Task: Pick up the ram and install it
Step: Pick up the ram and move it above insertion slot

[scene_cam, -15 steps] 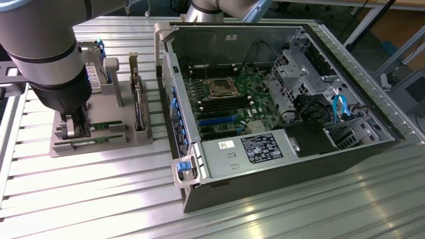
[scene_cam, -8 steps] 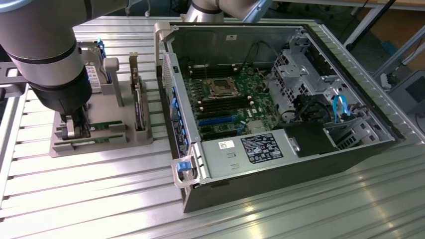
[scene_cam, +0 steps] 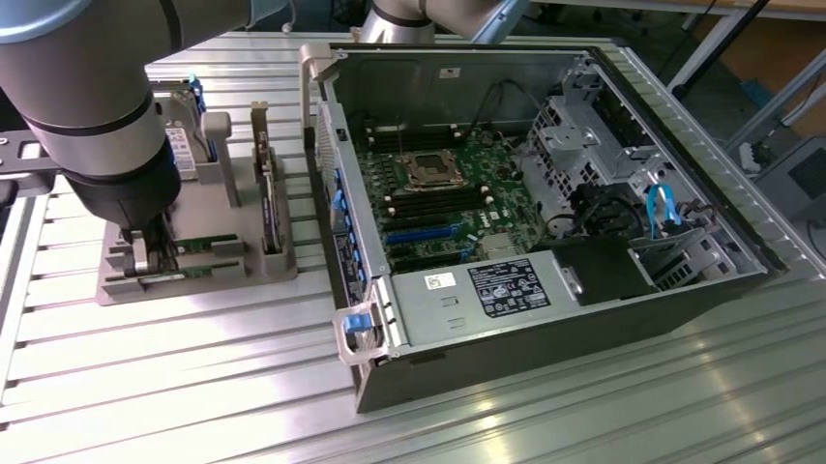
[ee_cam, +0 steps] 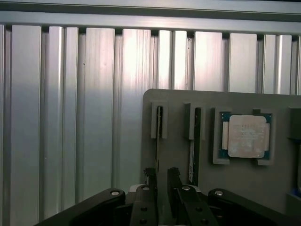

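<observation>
The ram (ee_cam: 157, 141) is a thin stick seen edge-on, standing in a slot of the grey holder tray (ee_cam: 178, 101). My gripper (ee_cam: 162, 176) is lowered over its near end. One black finger (ee_cam: 150, 178) sits on each side of the stick, with a small gap left. A second thin stick (ee_cam: 192, 160) stands in the neighbouring slot. In the exterior view my gripper (scene_cam: 146, 261) reaches down into the front of the tray (scene_cam: 193, 280), to the left of the open computer case (scene_cam: 543, 193). The motherboard's memory slots (scene_cam: 416, 205) lie beside the processor socket (scene_cam: 427, 168).
A square silver processor chip (ee_cam: 247, 136) rests in a pocket of the tray. A dark expansion card (scene_cam: 265, 188) and a drive (scene_cam: 191, 130) stand upright farther back on the tray. Ribbed aluminium table (scene_cam: 193, 387) surrounds everything. The case wall (scene_cam: 339, 193) rises between tray and motherboard.
</observation>
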Controlling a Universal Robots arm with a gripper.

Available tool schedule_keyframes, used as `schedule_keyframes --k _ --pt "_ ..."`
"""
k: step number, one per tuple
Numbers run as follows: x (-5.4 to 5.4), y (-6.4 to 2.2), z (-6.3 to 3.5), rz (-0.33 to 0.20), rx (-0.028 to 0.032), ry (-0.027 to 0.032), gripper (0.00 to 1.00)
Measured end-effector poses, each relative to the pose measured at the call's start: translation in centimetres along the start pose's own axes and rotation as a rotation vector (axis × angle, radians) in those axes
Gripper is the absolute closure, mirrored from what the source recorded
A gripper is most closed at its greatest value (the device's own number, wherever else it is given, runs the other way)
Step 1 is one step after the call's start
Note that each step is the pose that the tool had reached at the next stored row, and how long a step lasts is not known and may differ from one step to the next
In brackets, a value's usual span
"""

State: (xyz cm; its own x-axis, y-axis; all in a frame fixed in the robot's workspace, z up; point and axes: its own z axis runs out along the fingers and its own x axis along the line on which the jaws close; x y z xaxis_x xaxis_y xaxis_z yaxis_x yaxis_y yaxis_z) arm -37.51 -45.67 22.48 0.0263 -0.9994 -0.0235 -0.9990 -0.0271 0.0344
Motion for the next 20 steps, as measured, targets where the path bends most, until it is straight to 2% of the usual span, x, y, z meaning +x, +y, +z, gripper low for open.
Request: schedule_keyframes --k 4,16,20 --pt "0.02 0.04 0.33 0.0 0.0001 0.0 0.76" --pt "0.26 0.05 0.34 0.0 0.0001 0.0 0.76" --pt "0.28 -0.41 0.33 0.0 -0.0008 0.0 0.76"
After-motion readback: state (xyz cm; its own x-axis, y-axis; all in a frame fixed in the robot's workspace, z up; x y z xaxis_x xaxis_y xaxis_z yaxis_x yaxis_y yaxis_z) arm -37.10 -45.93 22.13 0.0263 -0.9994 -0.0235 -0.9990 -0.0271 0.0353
